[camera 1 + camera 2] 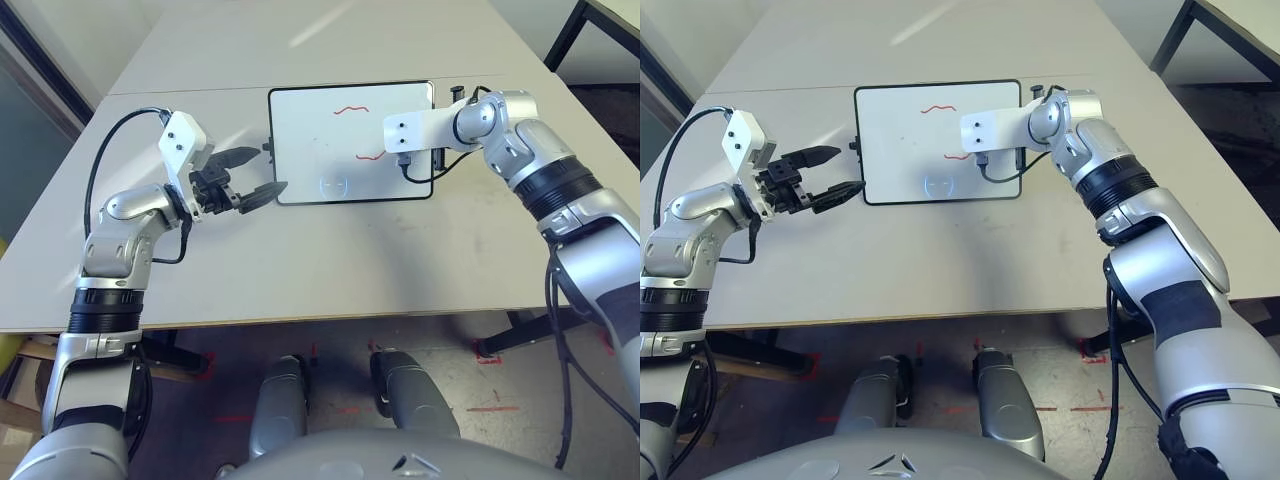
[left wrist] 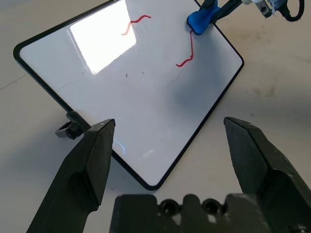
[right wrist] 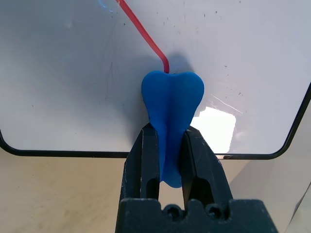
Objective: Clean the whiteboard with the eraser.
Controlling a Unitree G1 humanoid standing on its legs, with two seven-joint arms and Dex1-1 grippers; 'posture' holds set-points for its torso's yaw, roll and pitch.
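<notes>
The whiteboard [image 1: 310, 140] lies flat on the table in front of me, black-framed, with two red squiggles [image 1: 351, 110] on it. My right gripper [image 3: 169, 133] is shut on the blue eraser [image 3: 172, 99], and the eraser's [image 2: 201, 18] wide end rests on the board at the end of the lower red squiggle [image 2: 187, 56], near the board's right edge. In the head views my right wrist's white housing [image 1: 410, 132] covers the eraser. My left gripper [image 1: 268, 170] hovers open just off the board's left edge, with nothing between its fingers [image 2: 95, 155].
The board sits mid-table on a pale tabletop [image 1: 300, 270]. A small black knob sticks out from its left edge [image 1: 268, 148]. Another table's black leg [image 1: 565, 35] stands at the far right.
</notes>
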